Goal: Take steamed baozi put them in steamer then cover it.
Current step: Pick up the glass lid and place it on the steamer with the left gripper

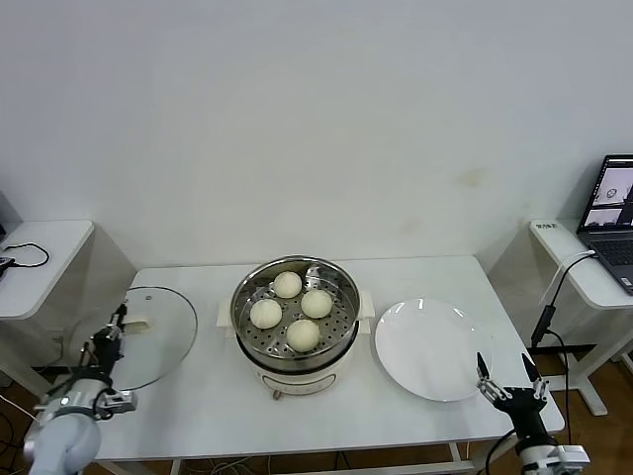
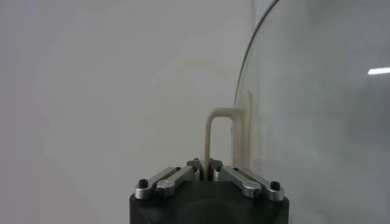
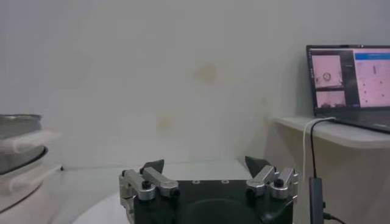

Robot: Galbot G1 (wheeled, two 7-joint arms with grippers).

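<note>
Several cream-white baozi (image 1: 287, 284) lie on the perforated tray inside the shiny steamer (image 1: 244, 297) at the table's middle. The clear glass cover (image 1: 163, 336) is at the table's left end and reaches past the table's edge. My left gripper (image 1: 119, 319) is shut on the cover's cream-white bar handle (image 1: 138, 320). In the left wrist view the jaws of the left gripper (image 2: 206, 170) pinch the handle (image 2: 209, 131), with the glass (image 2: 317, 109) beside it. My right gripper (image 1: 507, 374) stands open and empty at the front right, by the plate's rim.
A flat white plate (image 1: 430, 348) lies to the right of the steamer. Side tables stand on both sides, the right one holding a laptop (image 1: 611, 213) with a cable hanging down. The right wrist view shows the steamer (image 3: 18, 131) far off.
</note>
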